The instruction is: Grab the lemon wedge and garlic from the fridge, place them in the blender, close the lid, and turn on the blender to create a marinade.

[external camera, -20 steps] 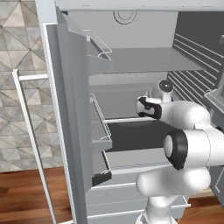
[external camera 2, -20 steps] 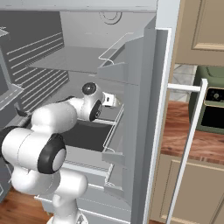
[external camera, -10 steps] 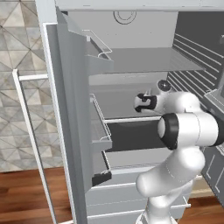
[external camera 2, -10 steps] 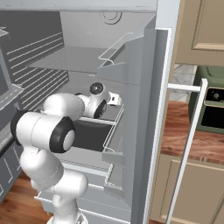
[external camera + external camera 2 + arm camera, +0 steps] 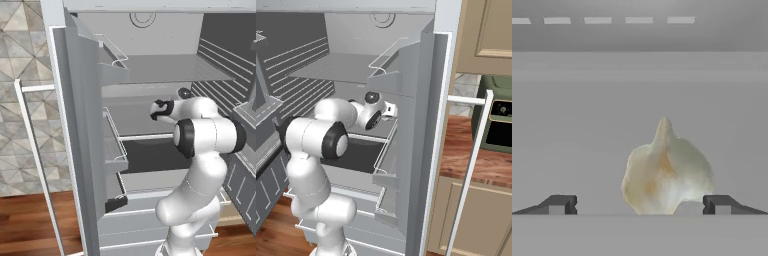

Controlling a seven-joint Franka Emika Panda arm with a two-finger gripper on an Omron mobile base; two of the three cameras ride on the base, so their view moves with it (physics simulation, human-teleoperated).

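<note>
Closing off-centre risks flicking garlic (image 5: 666, 170) away: fingers (image 5: 559, 204) spread wide, bulb nearer one tip, shelf (image 5: 582, 130) slick.

arm elbow swung higher and forward, gripper (image 5: 156, 110) reached further left along the fridge (image 5: 150, 75) shelf

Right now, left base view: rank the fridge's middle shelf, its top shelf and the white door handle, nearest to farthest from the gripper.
1. Middle shelf: directly under the open gripper, inside the fridge.
2. Top shelf: above the gripper.
3. White door handle: far left, on the outer face of the open door.
</note>
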